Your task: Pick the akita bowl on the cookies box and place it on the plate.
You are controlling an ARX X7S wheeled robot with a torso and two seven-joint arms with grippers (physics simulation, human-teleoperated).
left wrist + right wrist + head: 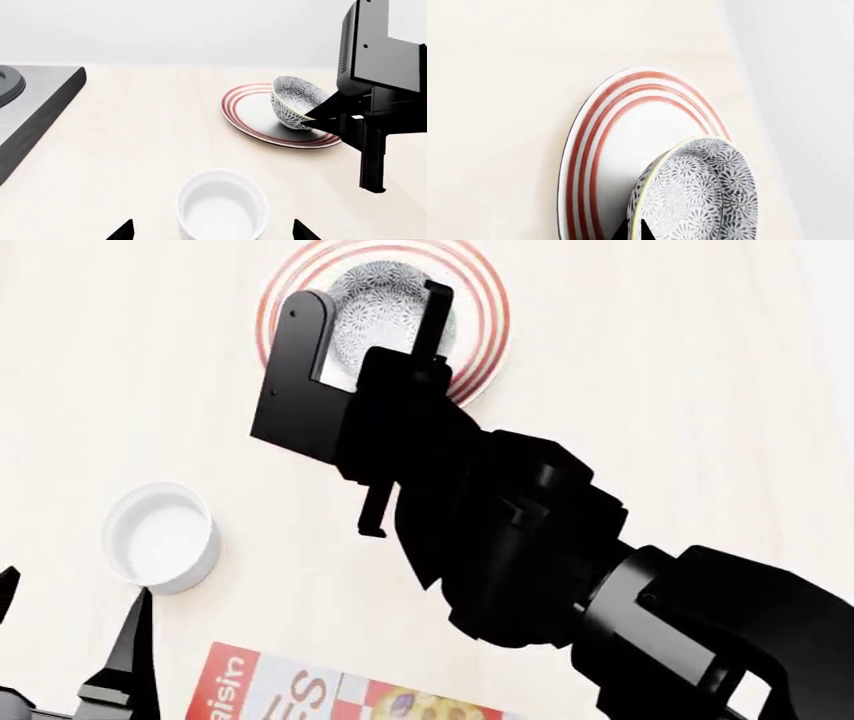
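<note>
The akita bowl (293, 101) is steeply tilted over the red-ringed plate (243, 112), and its lower side looks to rest on the plate. My right gripper (635, 229) is shut on the bowl's (700, 195) rim, one fingertip inside and one outside. From the head view the bowl (380, 302) sits inside the plate's rings (283, 280), partly hidden by my right arm. The cookies box (300, 692) lies at the near edge with nothing on it. My left gripper (213, 232) is open, its fingertips on either side of a white cup, apart from it.
A small plain white cup (222, 205) stands on the pale table just ahead of my left gripper. A dark cooktop (40, 97) occupies the table's edge in the left wrist view. A pale wall rises behind the plate (627, 130).
</note>
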